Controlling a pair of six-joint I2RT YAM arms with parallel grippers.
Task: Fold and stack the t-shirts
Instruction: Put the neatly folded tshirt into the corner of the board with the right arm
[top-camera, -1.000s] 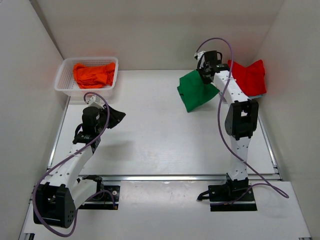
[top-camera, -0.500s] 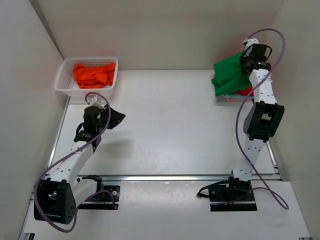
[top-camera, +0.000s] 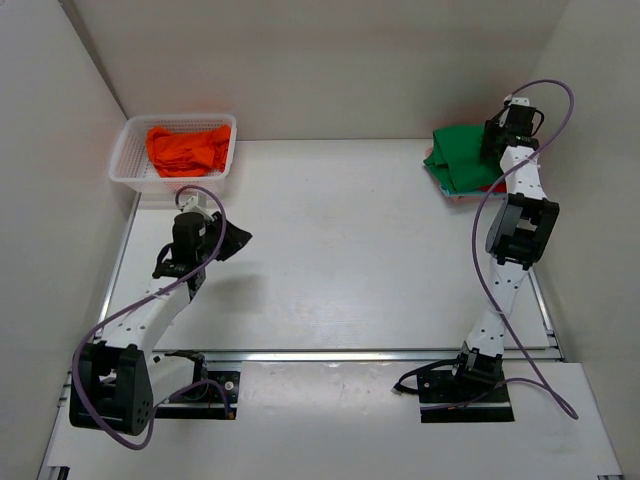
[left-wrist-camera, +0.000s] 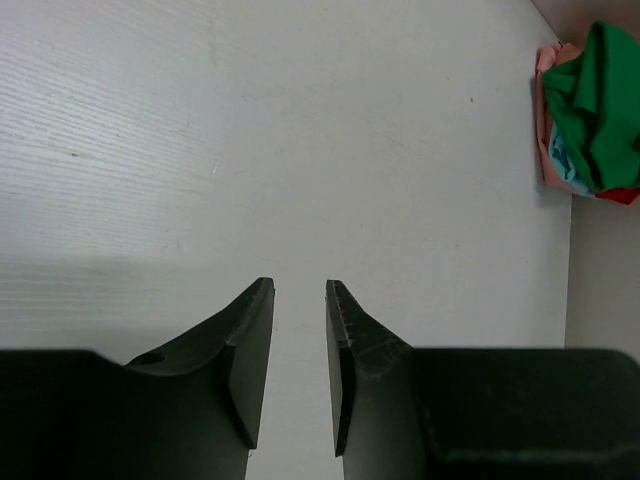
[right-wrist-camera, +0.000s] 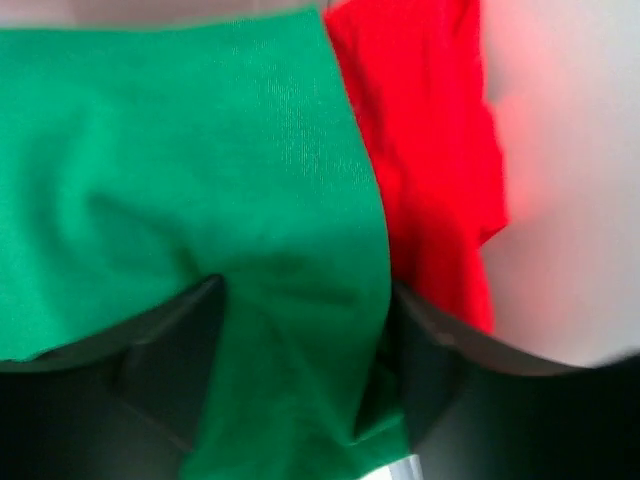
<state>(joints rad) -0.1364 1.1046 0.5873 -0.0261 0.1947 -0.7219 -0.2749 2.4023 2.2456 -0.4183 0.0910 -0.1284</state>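
Green shirt (top-camera: 458, 155) lies atop the stack at the table's (top-camera: 330, 250) far right corner, over the red shirt (right-wrist-camera: 430, 150). Right gripper (right-wrist-camera: 300, 320): jaws parted, green cloth between them. Left gripper (left-wrist-camera: 298, 300): jaws slightly apart, empty, above bare table at left. Orange shirt (top-camera: 187, 147) lies in the basket (top-camera: 124, 160), far left.

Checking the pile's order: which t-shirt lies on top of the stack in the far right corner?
The green t-shirt; the red t-shirt, light blue t-shirt and pink t-shirt only peek out from under its edges.
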